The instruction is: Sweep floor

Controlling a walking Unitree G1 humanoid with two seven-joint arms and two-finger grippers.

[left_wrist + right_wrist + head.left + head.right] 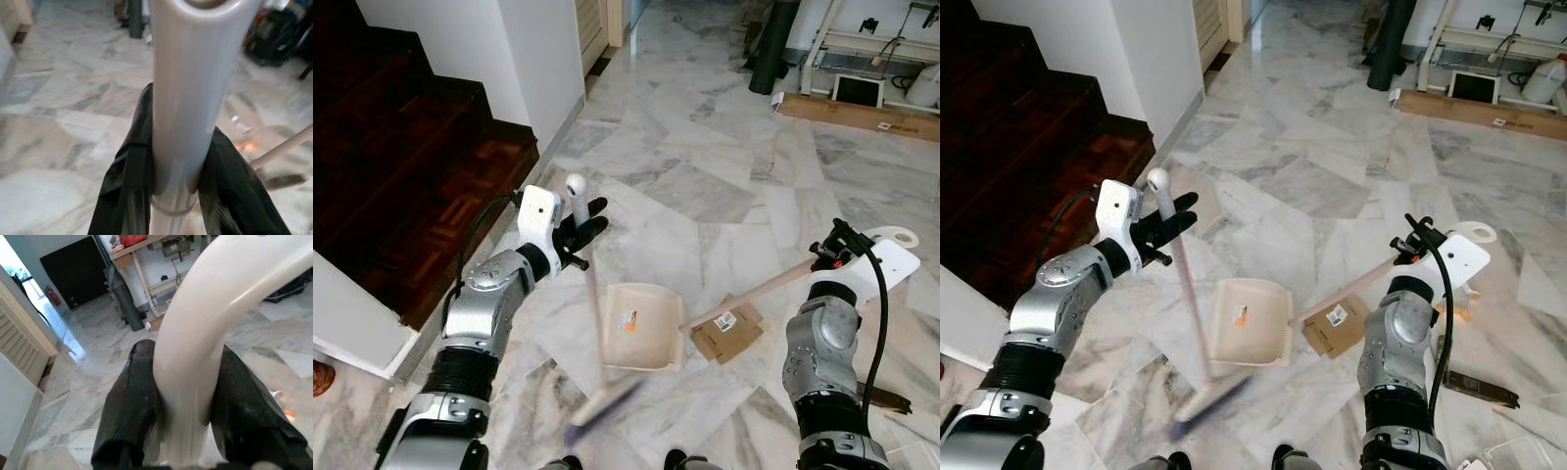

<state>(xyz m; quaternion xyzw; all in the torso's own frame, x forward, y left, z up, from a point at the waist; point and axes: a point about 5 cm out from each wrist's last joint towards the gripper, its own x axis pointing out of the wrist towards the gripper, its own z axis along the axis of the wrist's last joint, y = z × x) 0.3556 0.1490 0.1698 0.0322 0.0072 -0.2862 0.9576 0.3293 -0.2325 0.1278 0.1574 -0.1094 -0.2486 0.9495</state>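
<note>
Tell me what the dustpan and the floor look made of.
Dustpan: likely plastic, by its cream, smooth, moulded tray and the glossy curved handle end clamped in the right gripper. Floor: polished marble-look stone tiles, grey-veined white with a sheen and visible joints; real or imitation, cannot tell.

No text, brand or number is legible. Three labels are present, all too small to read:
- Dustpan point(641, 328): an orange-and-white sticker on the inner face; print cannot be made out.
- Flattened cardboard piece point(729, 331) on the floor just beside the dustpan: a white label with dark marks, unreadable.
- Long cardboard sheet point(857, 114) on the floor at the far side of the room: a small white label with dark print, unreadable.
</note>
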